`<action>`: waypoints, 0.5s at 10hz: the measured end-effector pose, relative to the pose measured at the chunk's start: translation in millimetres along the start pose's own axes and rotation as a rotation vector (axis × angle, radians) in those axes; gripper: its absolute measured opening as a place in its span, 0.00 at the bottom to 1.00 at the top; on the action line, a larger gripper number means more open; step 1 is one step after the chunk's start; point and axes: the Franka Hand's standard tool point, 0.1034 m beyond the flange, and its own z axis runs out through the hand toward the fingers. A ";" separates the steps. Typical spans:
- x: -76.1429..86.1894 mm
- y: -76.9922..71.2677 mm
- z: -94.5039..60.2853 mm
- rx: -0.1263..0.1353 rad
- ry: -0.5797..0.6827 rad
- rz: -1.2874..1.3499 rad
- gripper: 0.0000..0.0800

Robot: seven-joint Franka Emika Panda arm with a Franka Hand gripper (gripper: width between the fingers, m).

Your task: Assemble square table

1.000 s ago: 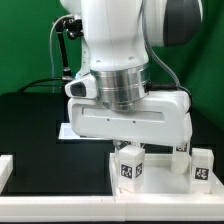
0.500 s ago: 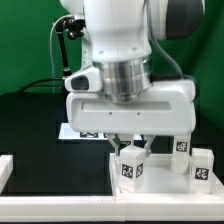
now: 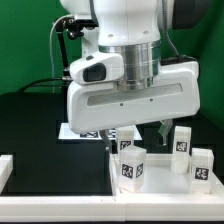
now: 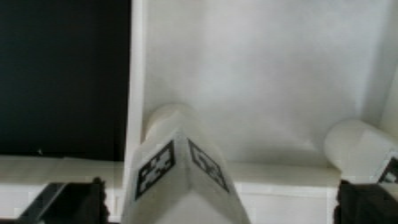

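1. The claw [image 3: 140,131] hangs above the slab, and its fingers stand apart with nothing between them, so it is open.
2. Just below the claw stands one leg [image 3: 131,164] [image 4: 183,170], upright on the slab [image 3: 160,180] [image 4: 267,70], with its tag facing the exterior camera. In the wrist view this leg is between the two finger tips [image 4: 71,203], free of both.
3. A little farther, toward the exterior view's right, more legs [image 3: 203,166] stand on the same slab.
4. Beyond the claw, the marker board [image 3: 72,131] lies on the black surface [image 3: 35,125].
5. I judge the step in hand is picking a leg. The next move calls for a straight descent over the near leg, then closing on its sides without pushing it over.
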 end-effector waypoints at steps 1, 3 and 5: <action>6.2 7.9 5.9 -0.038 0.037 -0.207 0.80; 8.9 17.2 11.2 -0.069 0.048 -0.545 0.81; 5.9 21.8 14.1 -0.070 0.040 -0.599 0.81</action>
